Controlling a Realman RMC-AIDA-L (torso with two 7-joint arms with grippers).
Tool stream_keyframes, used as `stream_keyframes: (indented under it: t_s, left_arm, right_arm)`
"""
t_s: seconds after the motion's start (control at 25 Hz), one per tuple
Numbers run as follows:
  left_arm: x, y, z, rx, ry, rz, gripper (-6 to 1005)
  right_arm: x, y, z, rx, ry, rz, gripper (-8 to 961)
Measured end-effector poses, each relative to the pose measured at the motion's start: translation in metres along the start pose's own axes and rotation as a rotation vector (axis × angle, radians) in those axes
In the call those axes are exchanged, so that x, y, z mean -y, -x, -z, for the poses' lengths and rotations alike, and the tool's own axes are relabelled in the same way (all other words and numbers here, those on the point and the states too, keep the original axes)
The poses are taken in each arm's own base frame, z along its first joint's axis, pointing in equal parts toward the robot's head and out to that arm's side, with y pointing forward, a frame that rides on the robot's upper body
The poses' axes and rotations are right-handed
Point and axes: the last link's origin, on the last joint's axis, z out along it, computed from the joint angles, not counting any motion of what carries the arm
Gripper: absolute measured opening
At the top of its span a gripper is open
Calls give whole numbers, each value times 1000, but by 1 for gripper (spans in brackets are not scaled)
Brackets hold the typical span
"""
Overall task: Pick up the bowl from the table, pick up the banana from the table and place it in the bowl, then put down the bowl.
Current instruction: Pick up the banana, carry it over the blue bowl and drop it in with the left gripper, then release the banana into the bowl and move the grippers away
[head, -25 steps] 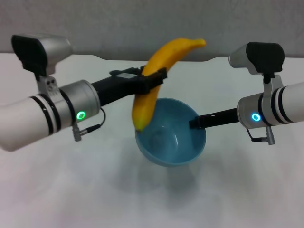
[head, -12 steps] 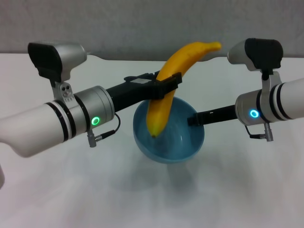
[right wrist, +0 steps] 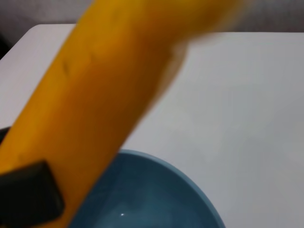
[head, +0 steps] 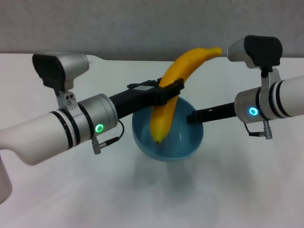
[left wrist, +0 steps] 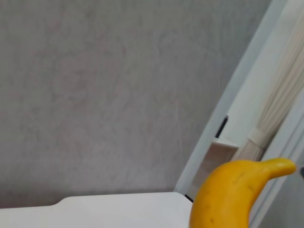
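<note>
Above the white table [head: 228, 190], my left gripper [head: 172, 91] clenches the banana [head: 173, 90], now lower inside the light-blue bowl [head: 183, 147], whose rim my right gripper [head: 194, 117] grasps.

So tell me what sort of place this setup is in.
Probably an indoor lab or test room: a plain white table against a bare grey wall, with only a bowl and a banana held by the left gripper and right gripper.
</note>
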Motion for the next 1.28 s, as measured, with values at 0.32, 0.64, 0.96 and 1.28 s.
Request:
stream_keyframes:
  t_s: [0.32, 0.64, 0.96, 1.28]
  left_arm:
    - [-2, 3, -1, 7, 9, -23, 516]
    - [-3, 2, -2, 8, 16, -11, 623]
    - [17, -10, 10, -49, -49, 9, 895]
    - [55, -17, 36, -43, -187, -123, 891]
  right_arm:
    - [0, 0, 0, 1, -1, 1, 34]
    - [1, 0, 0, 0, -1, -1, 36]
    - [4, -6, 1, -18, -3, -8, 42]
    - [7, 7, 4, -116, -23, 28, 48]
